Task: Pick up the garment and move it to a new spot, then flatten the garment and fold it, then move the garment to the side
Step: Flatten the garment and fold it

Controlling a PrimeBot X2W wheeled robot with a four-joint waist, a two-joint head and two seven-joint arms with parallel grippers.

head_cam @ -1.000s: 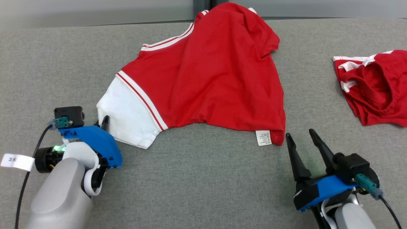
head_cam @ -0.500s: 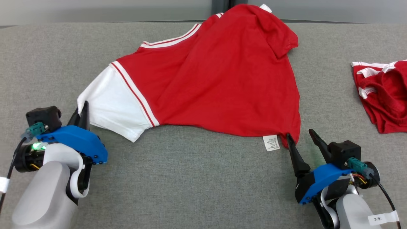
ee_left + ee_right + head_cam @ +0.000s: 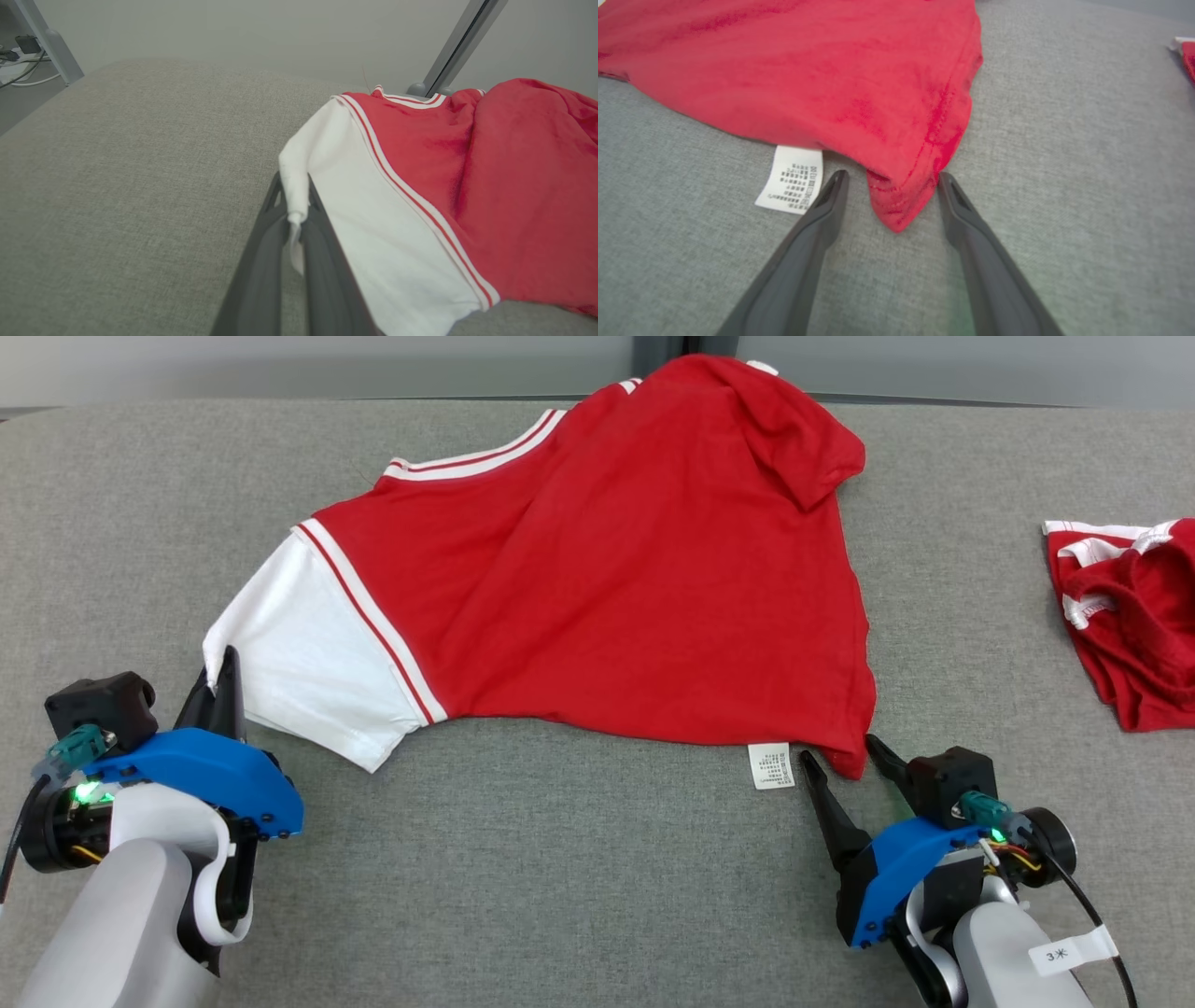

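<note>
The garment [image 3: 616, 579] is a red T-shirt with a white sleeve and white stripes, spread on the grey surface. My left gripper [image 3: 222, 674] is shut on the tip of the white sleeve [image 3: 296, 196], which bunches between its dark fingers. My right gripper [image 3: 840, 756] stands open at the shirt's near right corner [image 3: 896, 205], one finger on each side of the red hem, resting low on the fabric surface. A white care label [image 3: 771, 766] pokes out just left of that corner.
A second red garment [image 3: 1130, 616] with white trim lies crumpled at the right edge. The grey padded surface [image 3: 560, 877] stretches wide in front of the shirt. A metal post [image 3: 460, 44] and a pale wall stand behind the far edge.
My left gripper closed on the white sleeve tip and drew it out to the left, stretching the sleeve. My right gripper moved down to straddle the hem corner. The camera shifted too.
</note>
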